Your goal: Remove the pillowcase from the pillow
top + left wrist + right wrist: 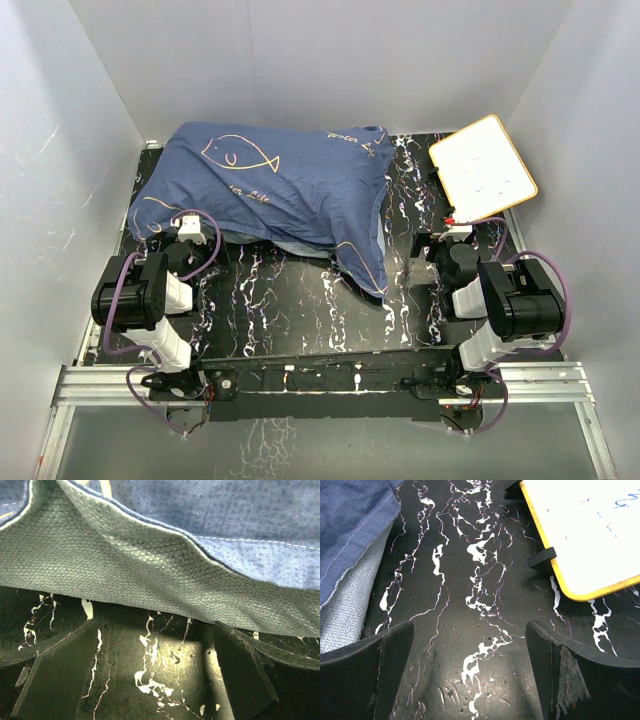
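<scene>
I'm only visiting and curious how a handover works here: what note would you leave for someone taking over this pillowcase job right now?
Left end effector: open, empty, low at the near edge of the pillowcase.
Right end effector: open, empty, over bare table, between the pillowcase and the yellow-framed board.
The pillowcase lies full at the far left; pale woven fabric, probably the pillow, peeks from under its hem.
Done: nothing gripped yet.
Left: grasp the fabric and pull it off the pillow.

Matt woven cloth pillowcase [270, 185], glossy marbled table [290, 310], smooth whiteboard [483, 167]
</scene>
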Motion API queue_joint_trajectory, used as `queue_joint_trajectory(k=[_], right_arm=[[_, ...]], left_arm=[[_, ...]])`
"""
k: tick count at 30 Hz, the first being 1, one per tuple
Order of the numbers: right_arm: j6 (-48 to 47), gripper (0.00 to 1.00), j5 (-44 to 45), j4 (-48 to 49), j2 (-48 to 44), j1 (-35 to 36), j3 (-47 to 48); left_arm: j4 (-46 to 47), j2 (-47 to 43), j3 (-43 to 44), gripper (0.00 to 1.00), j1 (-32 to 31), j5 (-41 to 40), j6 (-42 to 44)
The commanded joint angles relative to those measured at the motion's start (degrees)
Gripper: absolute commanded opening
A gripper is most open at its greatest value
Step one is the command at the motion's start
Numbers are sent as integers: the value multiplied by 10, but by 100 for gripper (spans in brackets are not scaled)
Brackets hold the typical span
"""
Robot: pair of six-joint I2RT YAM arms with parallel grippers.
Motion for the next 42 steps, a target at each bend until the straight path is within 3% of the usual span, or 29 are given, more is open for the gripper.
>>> queue_joint_trajectory(k=[1, 12, 14, 16, 20, 23, 25, 28, 30, 35, 42], right_arm=[[-4, 98, -1, 26, 1, 1, 8], [25, 98, 39, 21, -11, -13, 12], [45, 98, 86, -62, -50, -13, 42], [63, 98, 131, -212, -87, -13, 107], [147, 98, 149, -390, -125, -13, 226], [315, 98, 182, -501, -134, -15, 290], [355, 98, 112, -541, -145, -21, 314], [332, 98, -61, -498, -157, -15, 304], [303, 98, -77, -487, -165, 31, 294], [197, 98, 30, -563, -145, 236, 305], [185, 98, 141, -603, -98, 375, 279]], left_arm=[[9, -2, 1, 97, -1, 4, 4], [7, -4, 2, 97, 0, 6, 3], [-11, -26, 12, 97, 0, -14, -5], [-173, -73, 68, 97, 3, -30, -14], [-550, -123, 254, 97, 4, 33, 34], [-763, -135, 370, 97, 13, 131, 92], [-862, -150, 422, 97, 16, 165, 132], [-953, -176, 475, 97, 26, 190, 182], [-985, -206, 495, 97, 35, 191, 208], [-1006, -211, 539, 97, 80, 164, 250], [-950, -121, 519, 97, 113, 30, 312]])
